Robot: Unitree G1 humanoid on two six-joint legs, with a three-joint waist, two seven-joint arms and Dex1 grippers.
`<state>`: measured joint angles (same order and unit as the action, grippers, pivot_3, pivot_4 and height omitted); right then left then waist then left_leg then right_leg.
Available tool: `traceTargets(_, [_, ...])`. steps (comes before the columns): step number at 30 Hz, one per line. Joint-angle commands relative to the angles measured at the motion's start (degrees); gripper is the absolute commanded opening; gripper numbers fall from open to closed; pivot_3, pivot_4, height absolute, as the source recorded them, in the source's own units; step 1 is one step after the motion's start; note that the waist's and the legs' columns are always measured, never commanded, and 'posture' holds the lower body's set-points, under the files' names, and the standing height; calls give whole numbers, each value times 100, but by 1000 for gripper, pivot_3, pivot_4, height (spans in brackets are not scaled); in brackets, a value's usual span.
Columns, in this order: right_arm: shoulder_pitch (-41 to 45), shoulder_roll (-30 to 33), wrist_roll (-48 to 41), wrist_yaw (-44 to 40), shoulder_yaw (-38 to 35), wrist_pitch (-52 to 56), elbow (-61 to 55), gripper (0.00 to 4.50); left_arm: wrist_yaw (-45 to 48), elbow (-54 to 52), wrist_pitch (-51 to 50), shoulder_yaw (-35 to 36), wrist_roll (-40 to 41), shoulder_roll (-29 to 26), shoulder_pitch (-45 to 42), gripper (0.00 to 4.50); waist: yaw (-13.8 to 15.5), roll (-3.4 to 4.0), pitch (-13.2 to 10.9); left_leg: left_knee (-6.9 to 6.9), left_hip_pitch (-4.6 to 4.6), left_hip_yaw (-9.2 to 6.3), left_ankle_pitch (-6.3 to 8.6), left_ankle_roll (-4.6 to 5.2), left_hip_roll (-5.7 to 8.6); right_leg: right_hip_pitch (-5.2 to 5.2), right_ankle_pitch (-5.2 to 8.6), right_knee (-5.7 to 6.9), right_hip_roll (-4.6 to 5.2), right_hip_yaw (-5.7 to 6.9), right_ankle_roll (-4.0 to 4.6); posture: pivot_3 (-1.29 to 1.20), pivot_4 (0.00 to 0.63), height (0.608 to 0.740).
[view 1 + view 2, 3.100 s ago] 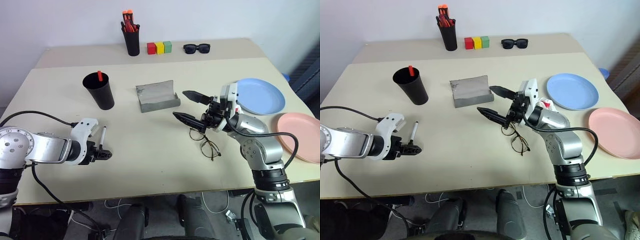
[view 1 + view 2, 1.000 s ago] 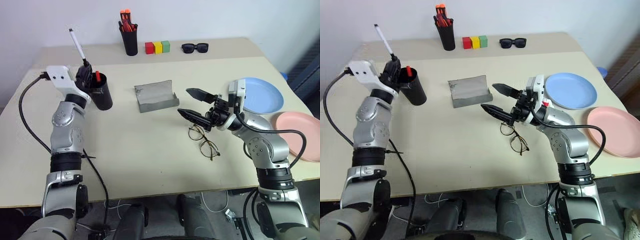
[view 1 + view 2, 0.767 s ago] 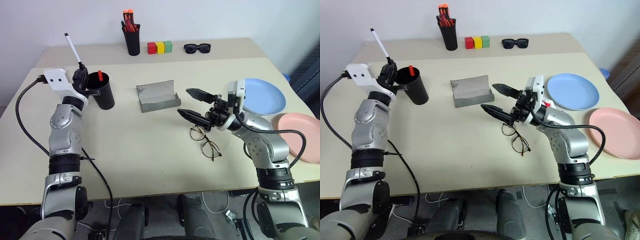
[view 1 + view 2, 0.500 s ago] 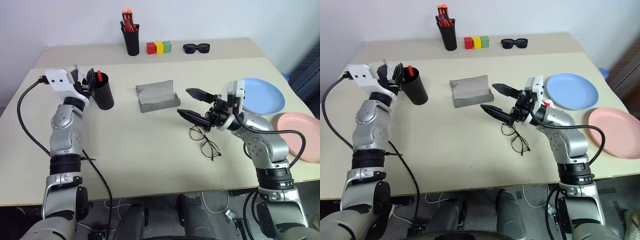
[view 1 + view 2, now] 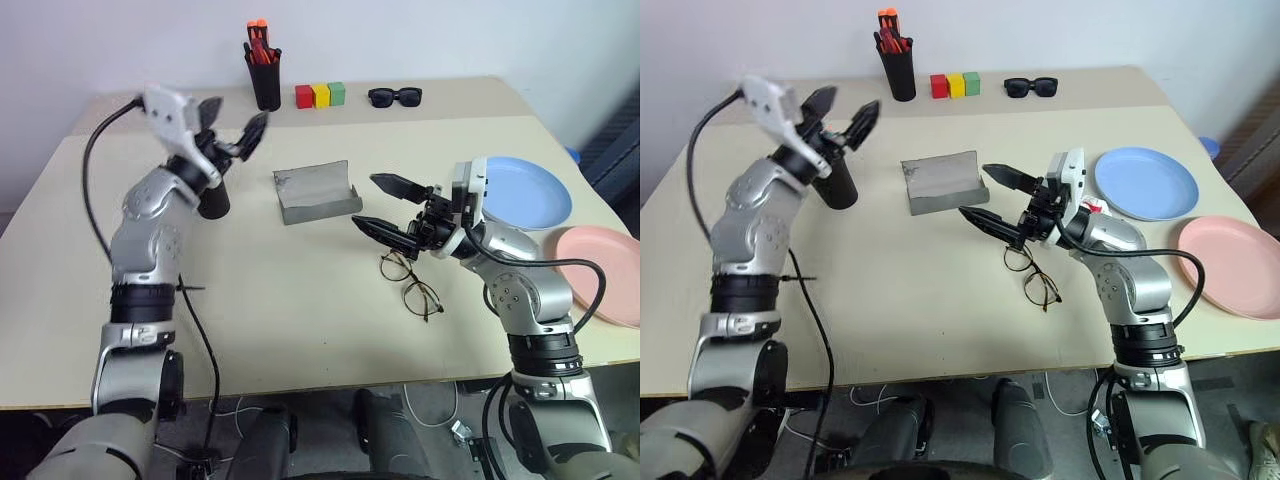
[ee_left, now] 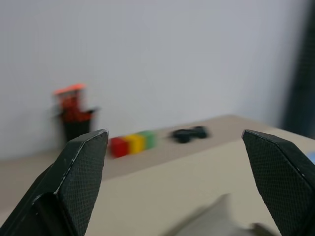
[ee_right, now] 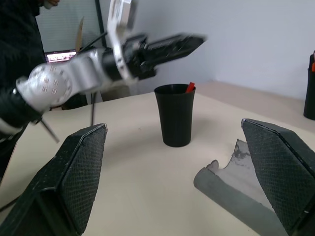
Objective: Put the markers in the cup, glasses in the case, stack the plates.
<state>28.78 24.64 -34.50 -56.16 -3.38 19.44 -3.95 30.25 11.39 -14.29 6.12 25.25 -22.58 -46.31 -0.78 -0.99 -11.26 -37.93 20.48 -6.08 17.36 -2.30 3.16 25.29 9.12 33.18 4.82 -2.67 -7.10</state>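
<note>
Left gripper (image 5: 232,118) spread wide, empty, above the cup (image 7: 175,115) — right gripper (image 5: 388,207) also apart, glasses (image 5: 409,281) at its 5 o'clock.

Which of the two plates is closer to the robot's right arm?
The light blue plate, right behind the arm; the salmon pink plate sits farther out toward the table's edge.

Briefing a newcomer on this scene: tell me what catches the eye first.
The left gripper hangs open and empty above the black cup at the table's left, a red marker end poking over the cup's rim. At centre the right gripper gapes wide above the wire-rimmed glasses, beside the open grey case.
</note>
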Motion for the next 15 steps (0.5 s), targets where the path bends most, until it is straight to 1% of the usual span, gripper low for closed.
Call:
traceTargets(1, [147,-23,-21,3,-84,-142,-74,4500,750,689,-153,-870,-639,-15,-473,4462,-7,3,2,0,-2,1,1,1,0,-1,0,0,-1,0,0,0,150,740])
traceTargets(2, [144,-22,-17,5,-83,-153,-76,4500,881,985,-256,-1114,-842,2,-598,4462,-6,4,2,0,-4,1,2,3,0,-2,0,1,-1,0,0,0,150,740])
traceTargets(3, [131,-14,-13,12,-91,-165,-92,4500,1099,1297,-40,-1298,-1008,63,-690,4462,-8,4,2,1,-7,1,2,4,0,-5,0,1,-2,0,0,0,150,740])
traceTargets(6, [58,39,-1,77,-154,-194,-172,4500,1252,2393,159,-1705,-1513,337,-1013,4462,-35,4,2,1,-8,2,6,11,-1,-7,1,-1,-4,-1,0,0,150,740])
traceTargets(8, [-13,83,-5,128,-194,-194,-259,4500,1257,2968,414,-1940,-1912,417,-1168,4462,-39,4,2,0,-5,2,9,16,-2,-3,1,-1,-6,-1,0,0,150,740])
traceTargets(15, [-222,138,-6,291,-267,-197,-504,4500,1778,4211,651,-2045,-2304,721,-1489,4462,-3,3,1,-2,4,2,11,20,-1,4,0,-1,-4,-1,-1,0,150,740])
